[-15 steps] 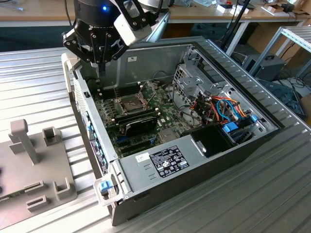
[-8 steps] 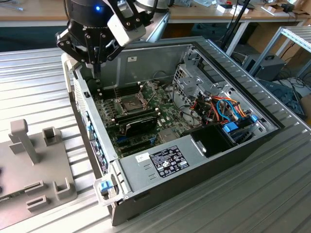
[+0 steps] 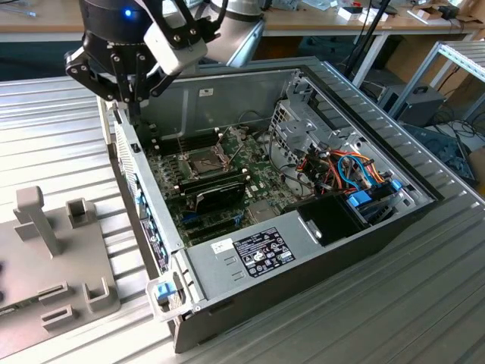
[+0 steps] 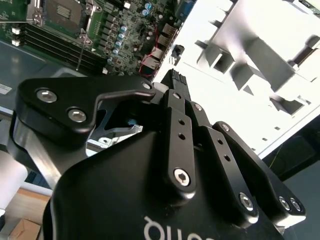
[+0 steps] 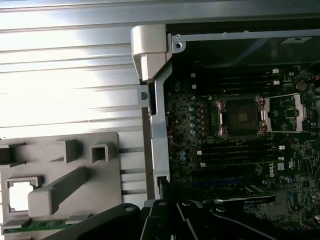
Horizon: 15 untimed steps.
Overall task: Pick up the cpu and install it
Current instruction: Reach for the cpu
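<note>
The hand hangs above the open computer case, over the case wall on the exterior view's left. Its fingers are drawn together and hold nothing. Inside the case lies the green motherboard. The socket on it stands open, with its metal frame swung back and its dark bed bare.

Outside the case, just beside that same wall, a grey fixture rests on the ribbed bench. The cpu appears to sit flat in a square framed pocket of the fixture, on the side away from the case and well apart from the hand. It reads as a bright, washed-out square, so its surface cannot be made out.

Such a chip is probably light, thin and stiff. Its smooth metal top would give little friction, and its underside should not be scraped or pressed. The soundest hold looks to be on two opposite edges, kept level, with a gentle squeeze. The pocket's frame seems to leave little of those edges free.
</note>
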### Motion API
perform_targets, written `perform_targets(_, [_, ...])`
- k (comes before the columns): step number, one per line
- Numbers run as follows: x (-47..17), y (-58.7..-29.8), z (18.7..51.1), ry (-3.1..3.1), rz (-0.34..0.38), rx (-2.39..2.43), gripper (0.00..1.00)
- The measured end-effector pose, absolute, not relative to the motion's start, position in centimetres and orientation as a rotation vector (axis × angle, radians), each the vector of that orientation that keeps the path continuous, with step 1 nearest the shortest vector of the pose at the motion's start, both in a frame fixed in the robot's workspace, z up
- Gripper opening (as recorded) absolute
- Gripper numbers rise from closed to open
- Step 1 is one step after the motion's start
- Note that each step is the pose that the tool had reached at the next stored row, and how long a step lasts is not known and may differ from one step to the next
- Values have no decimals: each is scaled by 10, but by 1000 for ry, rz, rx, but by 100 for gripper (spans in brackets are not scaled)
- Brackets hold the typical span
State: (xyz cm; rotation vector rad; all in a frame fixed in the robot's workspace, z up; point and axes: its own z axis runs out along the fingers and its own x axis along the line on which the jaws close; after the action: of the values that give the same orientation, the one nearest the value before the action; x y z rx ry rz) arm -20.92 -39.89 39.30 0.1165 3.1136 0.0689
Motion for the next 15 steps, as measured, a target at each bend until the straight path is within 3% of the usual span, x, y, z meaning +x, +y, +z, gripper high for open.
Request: perform_targets(15, [-229, -399, 393, 3114, 69, 117, 11])
